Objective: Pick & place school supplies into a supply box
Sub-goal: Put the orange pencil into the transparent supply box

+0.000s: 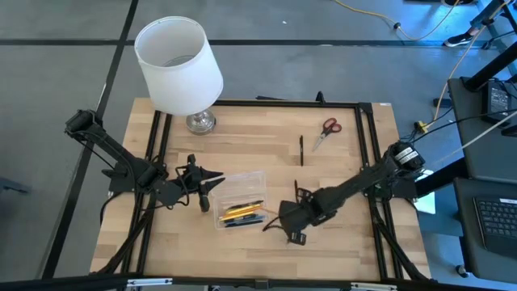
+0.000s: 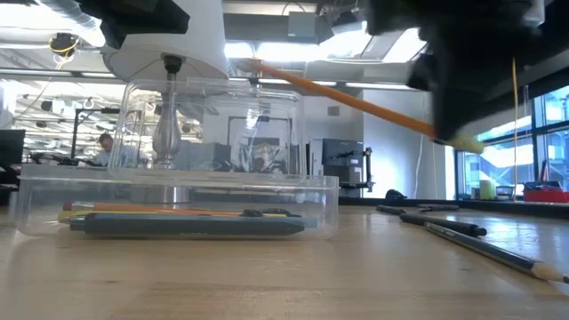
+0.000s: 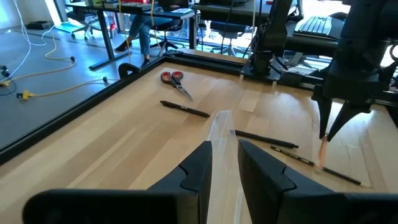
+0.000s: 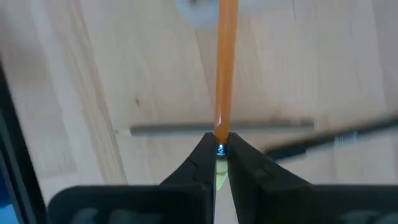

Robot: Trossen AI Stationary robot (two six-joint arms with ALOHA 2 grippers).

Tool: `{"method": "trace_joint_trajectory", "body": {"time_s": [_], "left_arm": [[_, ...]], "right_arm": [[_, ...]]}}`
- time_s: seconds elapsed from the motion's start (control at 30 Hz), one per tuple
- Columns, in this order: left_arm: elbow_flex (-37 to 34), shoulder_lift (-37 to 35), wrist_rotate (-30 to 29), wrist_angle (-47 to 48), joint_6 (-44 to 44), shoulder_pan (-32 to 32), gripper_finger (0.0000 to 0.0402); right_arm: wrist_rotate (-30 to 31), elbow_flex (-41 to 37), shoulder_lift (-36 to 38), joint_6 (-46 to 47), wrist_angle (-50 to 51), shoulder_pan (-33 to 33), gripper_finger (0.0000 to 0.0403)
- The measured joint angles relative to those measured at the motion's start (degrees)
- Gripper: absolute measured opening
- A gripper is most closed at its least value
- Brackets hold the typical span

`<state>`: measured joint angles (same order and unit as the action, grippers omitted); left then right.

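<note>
Beside the supply box [image 1: 239, 199], right end effector [image 4: 221, 151] clamped on orange pencil [image 4: 225, 68], tilted, tip toward box.

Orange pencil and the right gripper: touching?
Touching. The right wrist view shows the right gripper with its fingers closed on the orange pencil; the low view shows it lifted off the table.

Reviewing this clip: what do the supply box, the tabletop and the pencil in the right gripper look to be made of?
The supply box looks like clear, glossy plastic: the lamp base and room show through its walls. The tabletop appears to be light wood with a matte finish, its planks and grain visible. The orange pencil, pinched in the right gripper, is probably painted wood with a smooth sheen, though its core is not visible.
</note>
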<state>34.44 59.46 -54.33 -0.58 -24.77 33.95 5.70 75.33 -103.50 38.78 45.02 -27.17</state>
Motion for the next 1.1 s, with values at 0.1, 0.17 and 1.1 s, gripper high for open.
{"method": "trace_joint_trajectory", "body": {"time_s": [0.1, 0.17, 1.1], "left_arm": [[0.0, 0.0, 0.0, 0.0, 0.0, 0.0, 0.0072], [0.0, 0.0, 0.0, 0.0, 0.0, 0.0, 0.0072], [0.0, 0.0, 0.0, 0.6, 0.0, 0.0, 0.0072]], "right_arm": [[0.6, 0.0, 0.0, -4.8, -5.1, 1.7, 0.0031], [0.7, 0.0, 0.0, -7.4, -9.3, 2.8, 0.0033], [-6.0, 0.1, -8.4, -15.6, -26.6, 9.0, 0.0036]]}}
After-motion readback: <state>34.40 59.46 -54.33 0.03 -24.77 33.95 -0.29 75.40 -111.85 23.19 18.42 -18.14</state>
